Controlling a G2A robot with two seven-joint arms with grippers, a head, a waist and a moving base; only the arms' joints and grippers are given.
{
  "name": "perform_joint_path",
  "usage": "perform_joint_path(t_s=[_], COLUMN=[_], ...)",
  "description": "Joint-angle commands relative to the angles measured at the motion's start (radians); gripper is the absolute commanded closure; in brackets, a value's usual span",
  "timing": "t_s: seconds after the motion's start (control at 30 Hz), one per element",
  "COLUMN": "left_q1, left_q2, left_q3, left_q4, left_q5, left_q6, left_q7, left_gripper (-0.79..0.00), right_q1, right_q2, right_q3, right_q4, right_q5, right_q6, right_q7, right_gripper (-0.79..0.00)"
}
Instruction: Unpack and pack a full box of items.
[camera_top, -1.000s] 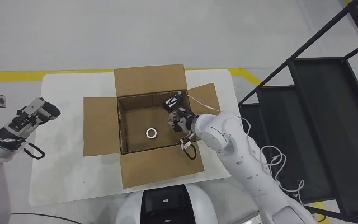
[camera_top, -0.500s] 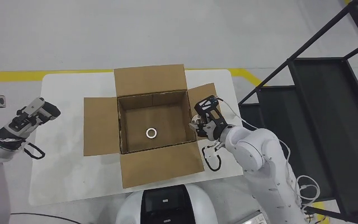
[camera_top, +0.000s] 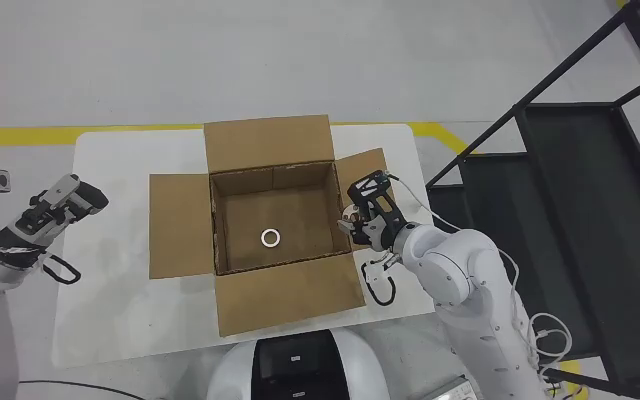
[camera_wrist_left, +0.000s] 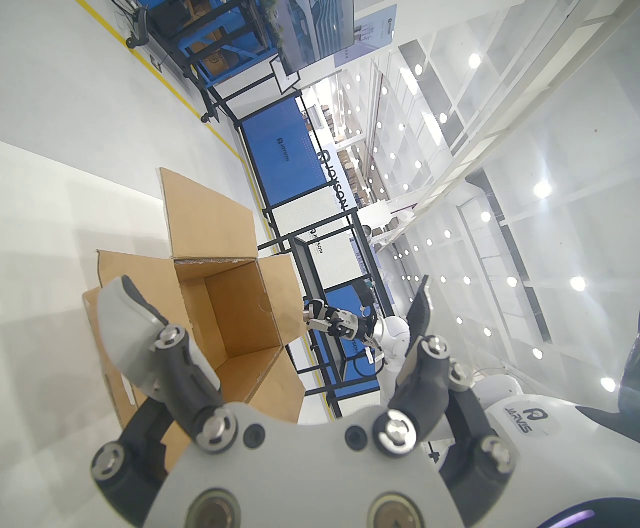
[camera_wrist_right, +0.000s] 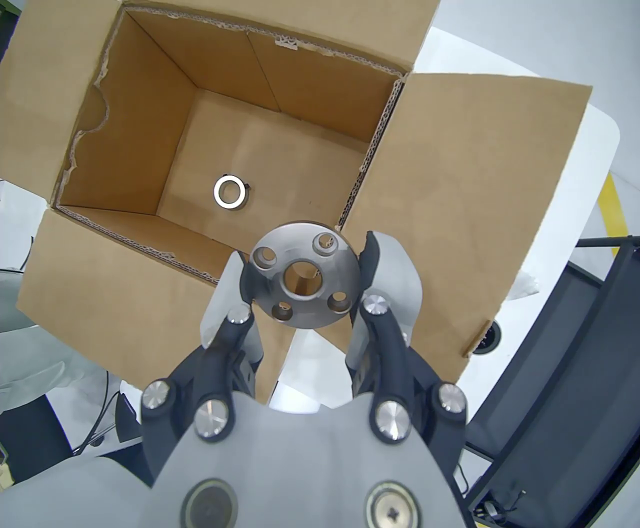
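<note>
An open cardboard box (camera_top: 225, 215) (camera_wrist_right: 310, 85) (camera_wrist_left: 235, 310) stands in the middle of the white table (camera_top: 120, 290). A small metal ring (camera_top: 270, 237) (camera_wrist_right: 230, 191) lies on its floor. My right gripper (camera_top: 360, 215) (camera_wrist_right: 305, 285) hangs above the box's right flap, shut on a round metal flange with several holes (camera_wrist_right: 304, 281). My left gripper (camera_top: 70, 195) (camera_wrist_left: 270, 320) is off the table's left edge, open with nothing between its fingers.
A dark metal stair frame (camera_top: 560, 180) stands close to the right of the table. A yellow floor line (camera_top: 60, 132) runs behind the table. The table's left part is bare beside the box's left flap (camera_top: 180, 225).
My right gripper rose out of the box and shifted right over the right flap with the flange in it, then held still. The left arm stayed put.
</note>
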Motion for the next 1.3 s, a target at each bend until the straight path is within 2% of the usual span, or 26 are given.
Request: perform_joint_path(t_s=[0.0, 0.3, 0.4, 0.53, 0.6, 0.7, 0.77, 1.07, 1.27], left_q1=[0.000, 0.000, 0.000, 0.000, 0.000, 0.000, 0.000, 0.000, 0.000], left_q2=[0.000, 0.000, 0.000, 0.000, 0.000, 0.000, 0.000, 0.000, 0.000], left_q3=[0.000, 0.000, 0.000, 0.000, 0.000, 0.000, 0.000, 0.000, 0.000], left_q4=[0.000, 0.000, 0.000, 0.000, 0.000, 0.000, 0.000, 0.000, 0.000], left_q5=[0.000, 0.000, 0.000, 0.000, 0.000, 0.000, 0.000, 0.000, 0.000], left_q6=[0.000, 0.000, 0.000, 0.000, 0.000, 0.000, 0.000, 0.000, 0.000], left_q7=[0.000, 0.000, 0.000, 0.000, 0.000, 0.000, 0.000, 0.000, 0.000], left_gripper=[-0.785, -0.785, -0.785, -0.785, -0.785, -0.785, -0.785, -0.785, -0.785], right_q1=[0.000, -0.012, -0.036, -0.076, -0.102, -0.137, -0.144, -0.161, -0.189], right_q2=[0.000, 0.003, 0.007, 0.015, 0.020, 0.026, 0.025, 0.020, 0.018], right_q3=[0.000, 0.030, 0.120, 0.313, 0.396, 0.453, 0.460, 0.352, 0.353], right_q4=[0.000, 0.011, -0.023, -0.058, -0.037, 0.024, 0.082, 0.286, 0.332], right_q5=[0.000, 0.001, 0.050, 0.167, 0.182, 0.171, 0.199, 0.192, 0.251], right_q6=[0.000, 0.012, 0.072, 0.115, 0.123, 0.119, 0.145, 0.173, 0.192], right_q7=[0.000, -0.035, -0.034, -0.010, -0.003, -0.012, -0.037, -0.148, -0.212], right_gripper=[0.000, 0.000, 0.000, 0.000, 0.000, 0.000, 0.000, 0.000, 0.000])
